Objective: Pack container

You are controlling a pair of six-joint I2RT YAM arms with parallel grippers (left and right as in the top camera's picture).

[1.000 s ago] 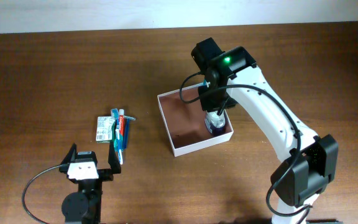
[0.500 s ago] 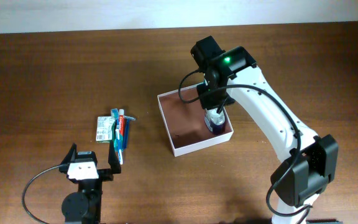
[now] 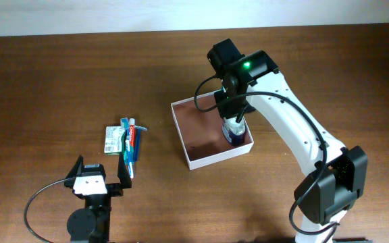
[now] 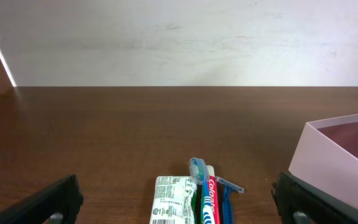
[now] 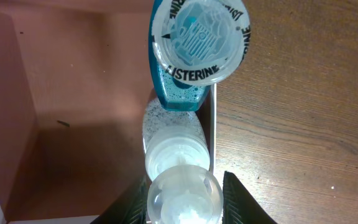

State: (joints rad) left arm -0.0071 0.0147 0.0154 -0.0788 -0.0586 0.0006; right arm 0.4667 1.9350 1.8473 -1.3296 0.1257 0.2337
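Note:
The container (image 3: 201,135), a square white-walled box with a reddish-brown floor (image 5: 73,93), sits mid-table. My right gripper (image 3: 234,121) reaches down over it by the right wall (image 5: 212,124). It is part open around the clear cap of a small bottle (image 5: 184,199), with a finger on each side. Just beyond stands a blue Listerine bottle (image 5: 197,37), with another clear cap (image 5: 176,152) between the two. My left gripper (image 3: 101,167) rests open near the front left of the table, with nothing between its fingers.
A green-and-white packet (image 4: 173,199), a Colgate toothpaste tube (image 4: 211,199), a toothbrush (image 4: 197,167) and a blue razor (image 4: 227,190) lie together on the wood just ahead of the left gripper (image 4: 175,180). The container's near corner (image 4: 328,155) shows at the right.

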